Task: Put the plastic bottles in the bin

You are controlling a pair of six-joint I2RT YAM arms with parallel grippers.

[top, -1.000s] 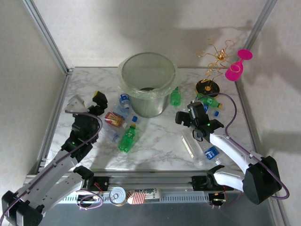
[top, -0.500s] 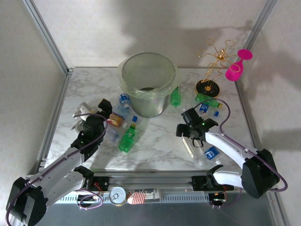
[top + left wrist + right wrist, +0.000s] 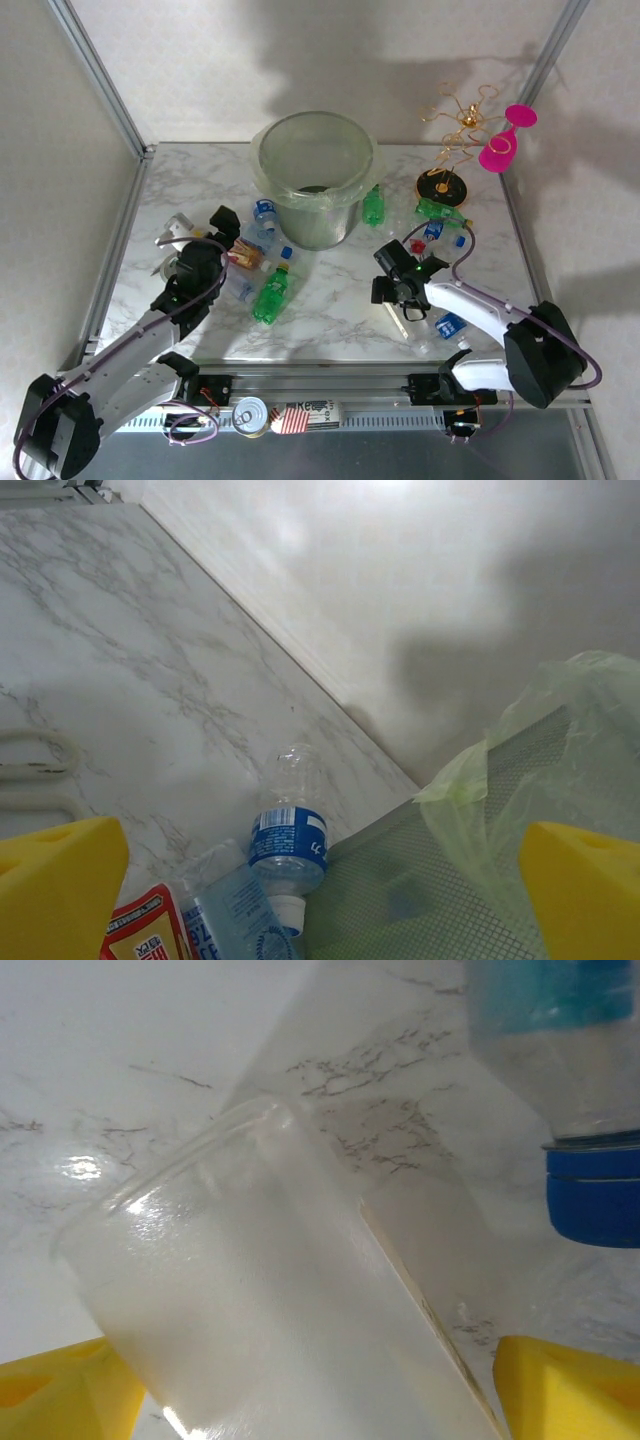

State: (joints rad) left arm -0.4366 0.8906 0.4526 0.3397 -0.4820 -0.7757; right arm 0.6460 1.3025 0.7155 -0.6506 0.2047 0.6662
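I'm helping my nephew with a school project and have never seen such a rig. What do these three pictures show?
Two robot arms are bolted at the near edge of a marble table, each ending in a two-finger gripper. The wide picture looks down from above and behind. The other two come from wrist cameras, with yellow fingertips in the corners. On the table are the bin, scattered plastic bottles, a gold wire stand and a pink glass. The left gripper is open, empty, near the bin. The right gripper has open jaws straddling a clear container lying down; no grip is evident.

White panel walls [image 3: 200, 60], grey-veined marble tabletop [image 3: 330, 290], aluminium corner posts [image 3: 98, 75], soft shadows behind
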